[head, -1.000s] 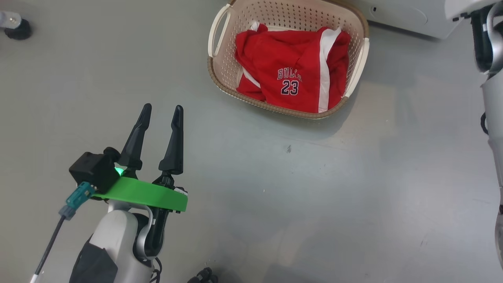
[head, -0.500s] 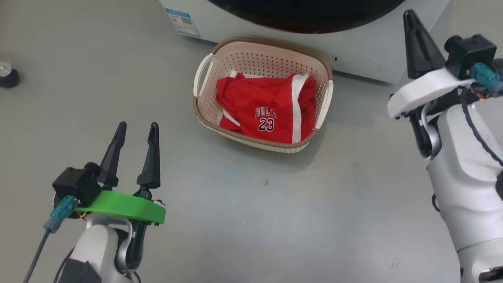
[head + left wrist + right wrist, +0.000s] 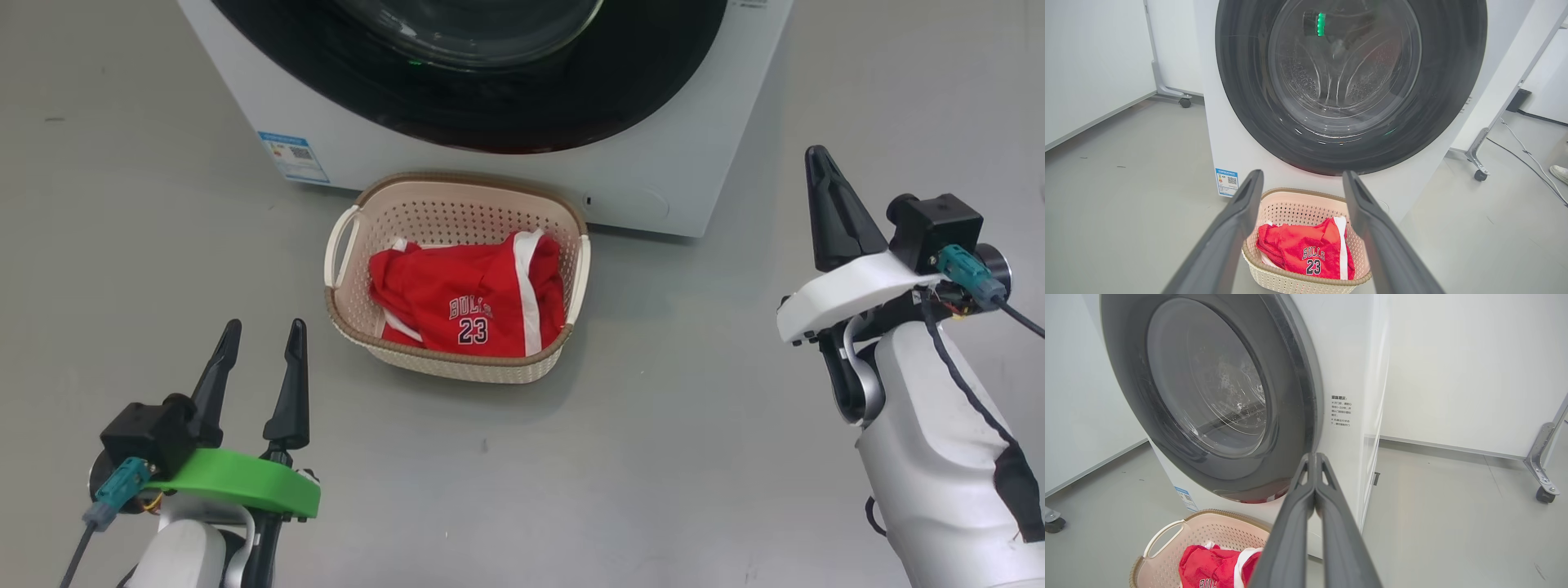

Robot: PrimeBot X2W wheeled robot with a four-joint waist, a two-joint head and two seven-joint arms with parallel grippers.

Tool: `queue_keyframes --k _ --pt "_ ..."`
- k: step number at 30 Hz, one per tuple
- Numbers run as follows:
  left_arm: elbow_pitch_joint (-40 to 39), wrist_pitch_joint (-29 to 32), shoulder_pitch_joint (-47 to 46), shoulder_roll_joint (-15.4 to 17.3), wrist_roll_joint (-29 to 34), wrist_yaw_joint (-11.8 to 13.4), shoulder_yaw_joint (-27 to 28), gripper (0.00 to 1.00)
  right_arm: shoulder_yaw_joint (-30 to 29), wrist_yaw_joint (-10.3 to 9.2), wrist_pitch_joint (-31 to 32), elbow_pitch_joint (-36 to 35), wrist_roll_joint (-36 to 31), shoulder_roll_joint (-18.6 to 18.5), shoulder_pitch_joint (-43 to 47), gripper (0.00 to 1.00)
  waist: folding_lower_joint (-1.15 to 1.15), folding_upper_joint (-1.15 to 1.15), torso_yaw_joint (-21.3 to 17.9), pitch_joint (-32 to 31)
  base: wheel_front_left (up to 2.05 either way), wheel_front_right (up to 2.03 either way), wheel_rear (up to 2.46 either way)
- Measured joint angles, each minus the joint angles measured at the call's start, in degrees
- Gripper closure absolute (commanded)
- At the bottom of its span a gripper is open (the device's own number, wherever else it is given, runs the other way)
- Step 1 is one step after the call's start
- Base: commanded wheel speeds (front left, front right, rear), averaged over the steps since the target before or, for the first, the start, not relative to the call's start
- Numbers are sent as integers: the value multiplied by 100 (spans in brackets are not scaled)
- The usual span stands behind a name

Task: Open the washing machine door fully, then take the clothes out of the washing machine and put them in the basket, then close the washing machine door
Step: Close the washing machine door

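- Left pincer [image 3: 265, 327]: fingers apart and empty, poised over bare floor [image 3: 653, 457] near the basket's left side.
- Right pincer [image 3: 819, 163]: fingers pressed together with nothing between them, raised beside the washer's right front corner.
- Basket [image 3: 457, 177]: stands on the floor just in front of the washer [image 3: 637, 163]. The clothes [image 3: 465, 294] lie inside it, red jersey uppermost with its number showing. Unloading is judged done.
- Door [image 3: 1249, 102]: sits flush against the washer front in both wrist views. Closing is judged done, so the task appears to be at or very near its end.
- Drum [image 3: 1343, 77]: seen through the glass, it shows bare steel ribs and no cloth.
- Hard to make out: the latch is not visible, so whether it has caught cannot be told. Reflections and a green glint veil the upper glass. The black rim hides the drum's lowest part. The head view cuts off the door's top. White cloth shows only as edges beneath the jersey.
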Motion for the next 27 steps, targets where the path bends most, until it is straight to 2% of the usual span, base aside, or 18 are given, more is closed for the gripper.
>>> queue_keyframes --k 13,27 --pt "41 0 321 -2 137 0 0 0 -182 -189 -31 -895 -9 75 1091 100 0 0 -671 -624 0 0 0" --pt "53 1 543 -56 240 0 30 0 -269 -259 -31 -1337 -9 164 2025 100 0 0 -925 -983 0 0 0"
